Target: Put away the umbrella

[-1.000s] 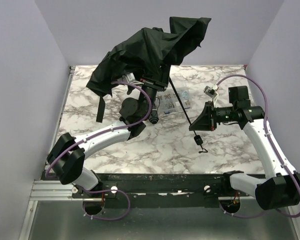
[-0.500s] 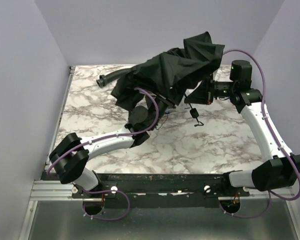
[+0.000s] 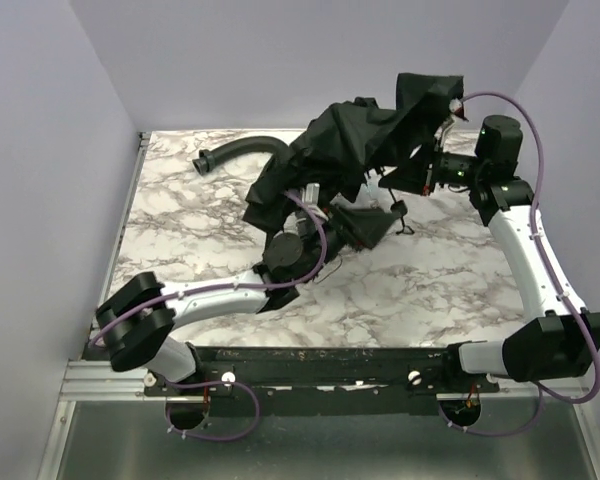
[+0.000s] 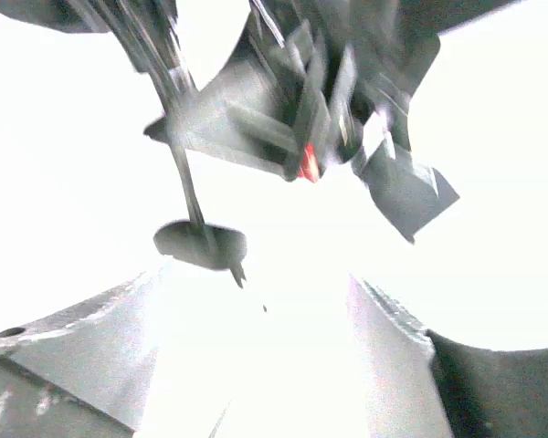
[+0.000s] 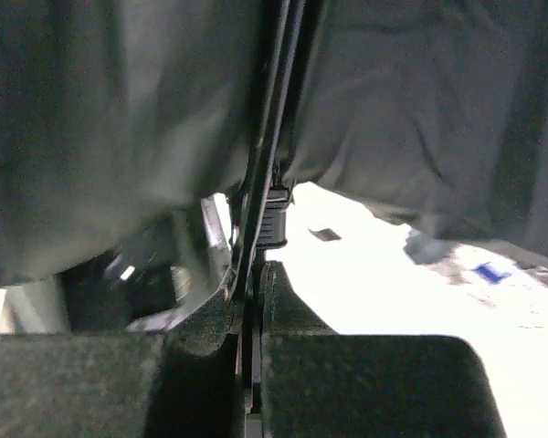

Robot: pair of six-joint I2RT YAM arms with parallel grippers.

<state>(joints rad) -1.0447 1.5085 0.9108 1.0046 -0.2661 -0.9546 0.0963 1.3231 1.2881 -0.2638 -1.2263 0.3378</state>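
umbrella (image 3: 365,140): it is held up in the air over the back of the table (image 3: 380,285), half folded, with the dark cloth (image 3: 280,190) hanging in loose lumps.
right gripper (image 5: 253,310): it is pinched tight on the thin shaft (image 5: 263,173), close under the cloth.
left gripper (image 4: 256,283): it is spread wide under the cloth, and nothing is held between the fingers (image 4: 82,356).
strap (image 3: 402,215): it hangs down just beside the right gripper.
hose (image 3: 240,150): it lies at the back left, apart from the umbrella, and should be left alone.
step in hand: it looks as if the loose cloth is to be gathered so the umbrella can be made small.
how it is done well: the shaft should be held firm and not let slip. The cloth should be caught in a thick bunch, not a thin fold. It should be pushed in toward the shaft slowly, so that no rib is bent.
hard to tell: the left wrist view is washed out by light, so what is touched there cannot be told.
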